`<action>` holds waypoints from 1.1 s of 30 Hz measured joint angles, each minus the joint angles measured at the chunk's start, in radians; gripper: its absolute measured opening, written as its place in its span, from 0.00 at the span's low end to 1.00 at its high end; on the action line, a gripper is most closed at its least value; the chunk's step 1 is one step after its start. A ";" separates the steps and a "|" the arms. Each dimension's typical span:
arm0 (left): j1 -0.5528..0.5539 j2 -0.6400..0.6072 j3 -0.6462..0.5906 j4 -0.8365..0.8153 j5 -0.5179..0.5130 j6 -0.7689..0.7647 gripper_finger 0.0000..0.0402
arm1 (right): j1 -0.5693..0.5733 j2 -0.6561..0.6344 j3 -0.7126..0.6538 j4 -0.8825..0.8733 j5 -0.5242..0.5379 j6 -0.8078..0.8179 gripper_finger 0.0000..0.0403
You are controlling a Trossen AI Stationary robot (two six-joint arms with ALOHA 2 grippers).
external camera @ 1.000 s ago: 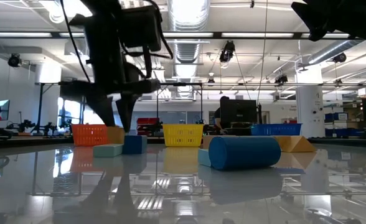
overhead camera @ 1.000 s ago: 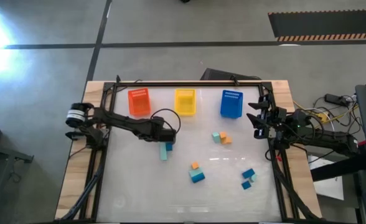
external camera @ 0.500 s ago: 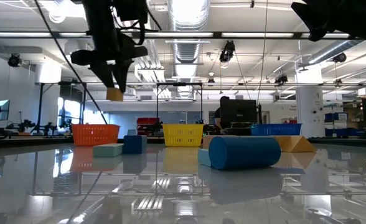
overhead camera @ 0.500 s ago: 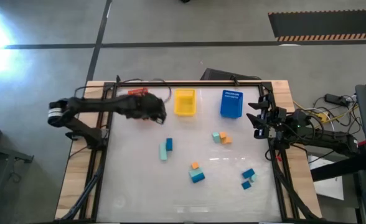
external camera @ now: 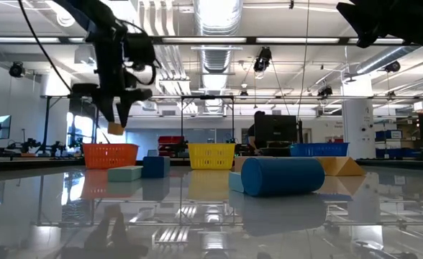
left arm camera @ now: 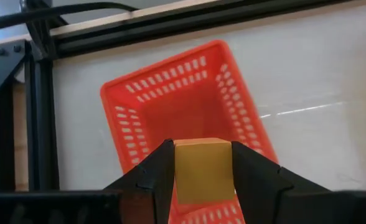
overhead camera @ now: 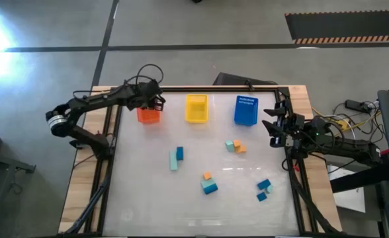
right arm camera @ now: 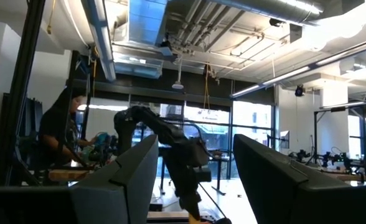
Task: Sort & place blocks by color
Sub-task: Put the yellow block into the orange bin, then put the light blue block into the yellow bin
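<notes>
The bench (overhead camera: 82, 192) has a pale wooden edge, a black frame and a glossy white top, and stands on a grey concrete floor (overhead camera: 181, 26) crossed by dark lines. A hazard-striped mat (overhead camera: 343, 26) lies beyond it. Overhead run strip lights (external camera: 219, 39), ducts (external camera: 215, 14) and pipes. A person (right arm camera: 61, 134) sits by a monitor (external camera: 275, 131).

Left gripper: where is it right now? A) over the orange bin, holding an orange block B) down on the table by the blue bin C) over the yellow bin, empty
A: the left gripper holds an orange block between its fingers directly above the orange bin; the high view agrees.
</notes>
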 joint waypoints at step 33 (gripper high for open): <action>-0.021 0.114 -0.021 0.117 -0.022 0.046 0.46 | 0.000 0.000 0.000 -0.007 0.020 -0.007 0.50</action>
